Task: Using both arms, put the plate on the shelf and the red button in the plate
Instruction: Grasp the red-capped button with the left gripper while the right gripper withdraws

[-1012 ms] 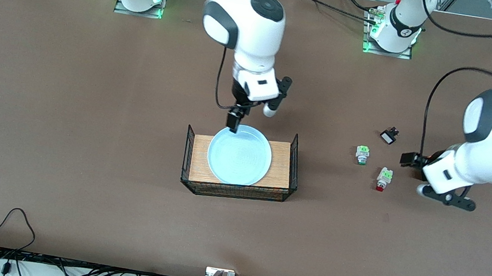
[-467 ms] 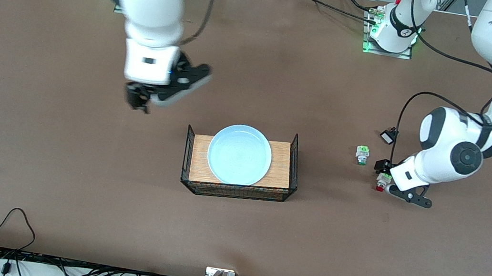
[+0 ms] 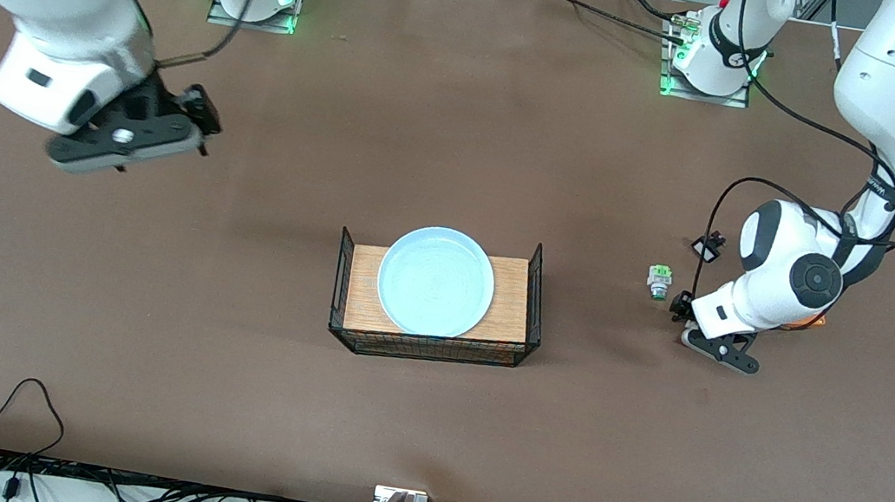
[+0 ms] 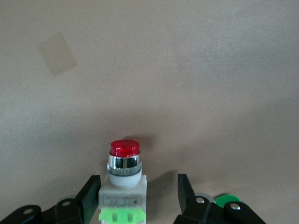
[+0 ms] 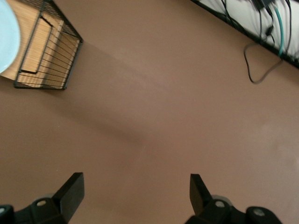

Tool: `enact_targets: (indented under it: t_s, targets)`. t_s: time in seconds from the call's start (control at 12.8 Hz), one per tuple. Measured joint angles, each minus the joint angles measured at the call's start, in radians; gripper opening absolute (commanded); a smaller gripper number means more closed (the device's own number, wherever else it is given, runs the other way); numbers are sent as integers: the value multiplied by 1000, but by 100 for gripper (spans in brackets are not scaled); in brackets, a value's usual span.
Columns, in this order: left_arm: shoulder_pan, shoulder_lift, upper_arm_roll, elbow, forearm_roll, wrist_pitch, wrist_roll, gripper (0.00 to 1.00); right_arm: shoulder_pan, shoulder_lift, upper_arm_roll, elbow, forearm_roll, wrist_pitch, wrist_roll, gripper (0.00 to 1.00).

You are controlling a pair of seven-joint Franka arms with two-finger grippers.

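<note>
plate [image 3: 435, 281] is sitting in the wire tray [image 3: 536, 277] mid-table, that step looking done. toward the left arm's end, left gripper [image 4: 139, 196] is straddling the red button [image 4: 124, 175] on the table, fingers open w/ gaps both sides, nothing gripped yet. next: closing squarely, lifting. right gripper [image 5: 135, 193] is hanging wide open, empty, moving away over bare table.

Both arms are glossy white with rounded shells and dark grey joint caps. Black cables loop along the left arm [image 3: 885, 129] near the worktop's [image 3: 423, 423] edge. Each base glows green beside its metal mounting plate. The fingers [image 4: 91, 193] are matt black, angular, with silver screws at their roots.
</note>
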Motion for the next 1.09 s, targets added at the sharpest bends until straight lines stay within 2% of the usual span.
enact_targets:
  t_s: [0.08,0.23,0.39,0.54,0.7,0.86,1.09]
  targets:
    - [1,5,0,0,0,0,4,22,-21,-30,0,-31,1,-2,15,100]
    - [2,8,1,0,0,-1,8,15,-69,-86,-1,-90,34,-2,34,100]
    - [4,7,1,3,0,-1,8,14,-154,-150,-3,-164,115,-1,36,100]
    - [4,5,1,33,0,-36,8,14,-218,-212,-7,-236,150,6,38,100]
    - [3,-17,-3,129,0,-197,4,14,-226,-262,-6,-286,155,10,101,100]
    - [2,-49,-20,263,0,-421,-28,15,-224,-295,5,-311,154,12,149,100]
    - [-2,-74,-99,462,-10,-701,-161,18,-224,-320,11,-306,154,22,158,100]
